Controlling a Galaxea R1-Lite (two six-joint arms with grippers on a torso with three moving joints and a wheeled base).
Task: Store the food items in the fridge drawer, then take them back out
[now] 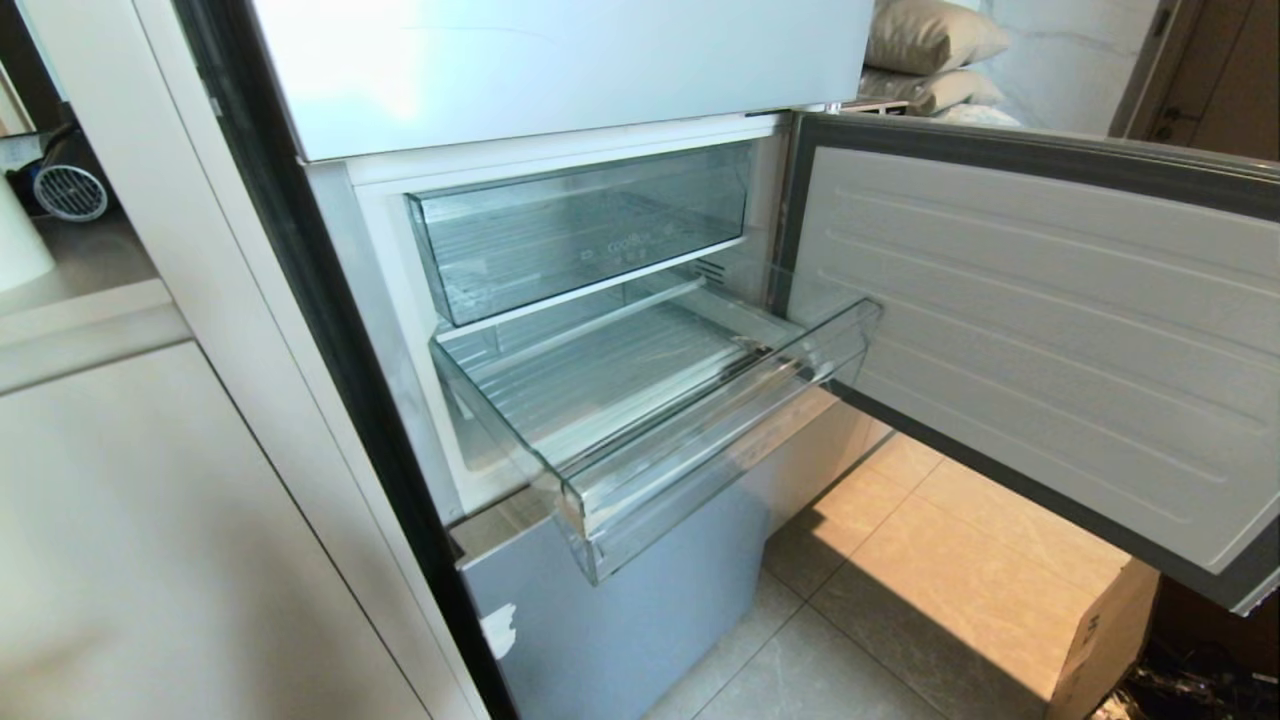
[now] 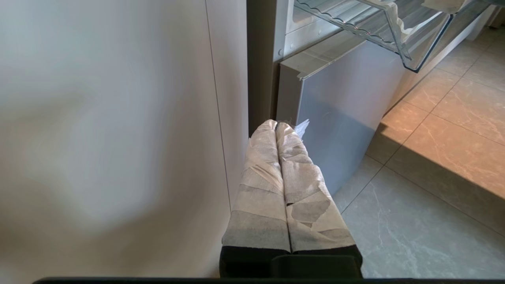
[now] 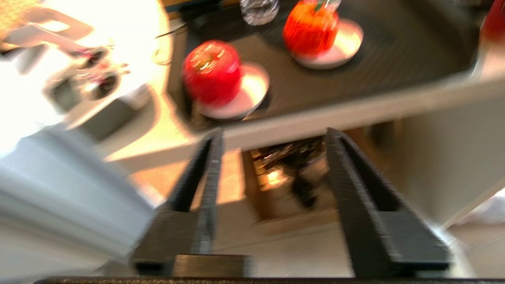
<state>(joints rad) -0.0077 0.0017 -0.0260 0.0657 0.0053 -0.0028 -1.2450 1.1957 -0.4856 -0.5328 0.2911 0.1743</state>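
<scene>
- Fridge door [image 1: 1030, 330] hangs wide open, and the fridge drawer [image 1: 700, 420], clear plastic with a ribbed floor, is pulled out with nothing visible in it.
- Above it sits a second clear drawer [image 1: 580, 230], pushed in.
- Left gripper [image 2: 276, 125] is low beside the lower fridge front panel [image 2: 339, 118], its tape-wrapped fingers [image 2: 260, 173] pressed together and holding nothing.
- Right gripper [image 3: 272, 138] has its dark jaws spread apart with nothing between them, facing a dark tray [image 3: 394, 51] on a pale counter edge.
- On that tray, apart from the gripper: a red fruit [image 3: 212, 71] on a small plate [image 3: 252, 88], and an orange-red fruit [image 3: 310, 27] on another plate [image 3: 347, 41].
- The view is blurred.
</scene>
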